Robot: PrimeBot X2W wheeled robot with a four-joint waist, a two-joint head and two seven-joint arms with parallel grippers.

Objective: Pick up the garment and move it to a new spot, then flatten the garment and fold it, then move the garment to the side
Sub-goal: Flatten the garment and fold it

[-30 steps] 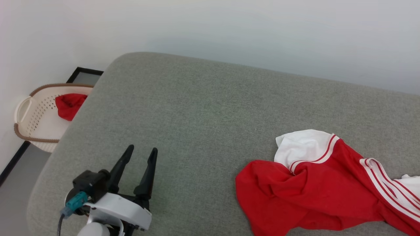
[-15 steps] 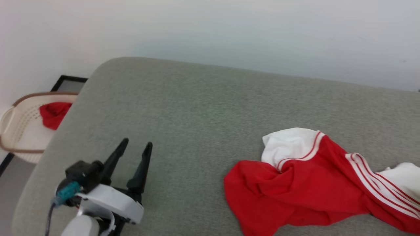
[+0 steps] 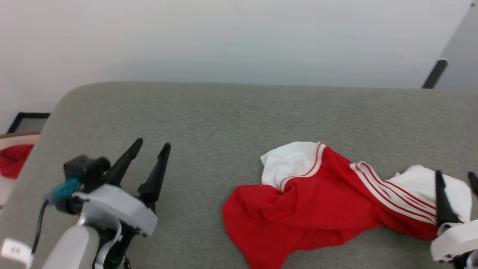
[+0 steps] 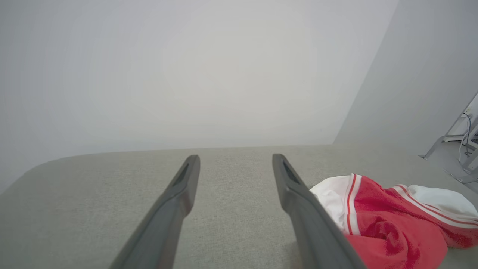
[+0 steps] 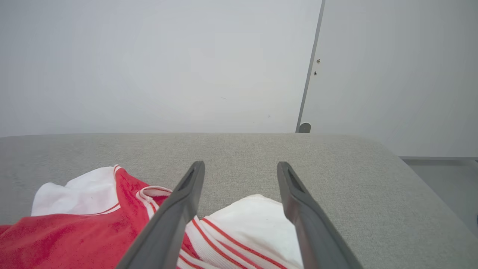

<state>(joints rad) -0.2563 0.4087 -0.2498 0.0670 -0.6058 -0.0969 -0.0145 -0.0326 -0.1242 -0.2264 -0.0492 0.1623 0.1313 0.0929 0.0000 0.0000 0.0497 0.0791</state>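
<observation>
The garment [image 3: 321, 198], a red jersey T-shirt with white sleeves and striped trim, lies crumpled on the grey surface [image 3: 224, 119] at centre right. My left gripper [image 3: 151, 144] hovers open over bare grey fabric, well left of the shirt; in the left wrist view the garment [image 4: 377, 224] lies to the right of that gripper [image 4: 236, 158]. My right gripper [image 3: 455, 175] stands open at the lower right, over the shirt's white sleeve. In the right wrist view the white sleeve [image 5: 246, 220] lies between and below the open gripper [image 5: 241, 166]. The chest graphic is hidden in the folds.
A pale basket [image 3: 11, 140] holding a small red cloth scrap [image 3: 13, 160] sits beyond the grey surface's left edge. A white wall runs behind. A dark post [image 3: 433, 74] stands at the far right. Bare grey fabric stretches left of and behind the shirt.
The head camera has turned right, shifting the whole picture left; the basket slid to the frame's edge. My right gripper has come into view over the white sleeve. The garment lies as before.
</observation>
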